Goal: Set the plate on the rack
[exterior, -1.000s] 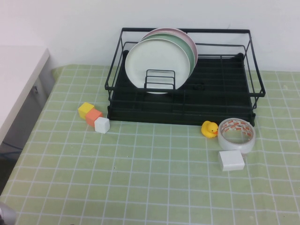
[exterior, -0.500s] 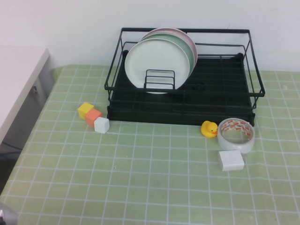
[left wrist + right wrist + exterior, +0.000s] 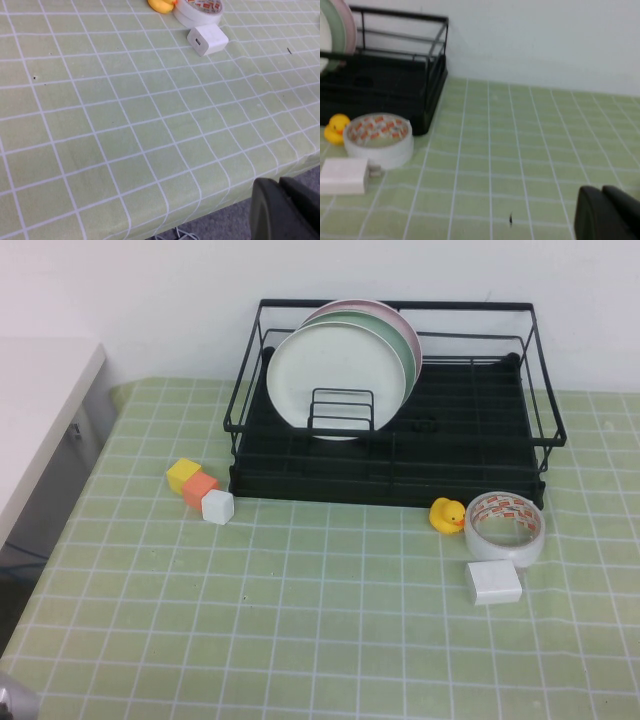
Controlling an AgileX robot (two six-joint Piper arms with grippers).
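The white plate (image 3: 335, 375) stands upright at the front of a row of three in the black wire rack (image 3: 480, 440), leaning on the small dividers. The mint green plate (image 3: 408, 345) and the pink plate (image 3: 350, 306) stand behind it. The rack's end also shows in the right wrist view (image 3: 385, 90). My left gripper (image 3: 280, 182) is shut and empty, high over the table's near edge, far from the rack. My right gripper (image 3: 601, 190) is shut and empty, over the cloth to the right of the rack. Neither gripper's fingers show in the high view.
A yellow cube (image 3: 183, 473), an orange cube (image 3: 201, 488) and a white cube (image 3: 217, 506) sit left of the rack. A rubber duck (image 3: 447, 515), a tape roll (image 3: 505, 527) and a white charger block (image 3: 493, 583) sit at its front right. A white counter (image 3: 40, 410) borders the left.
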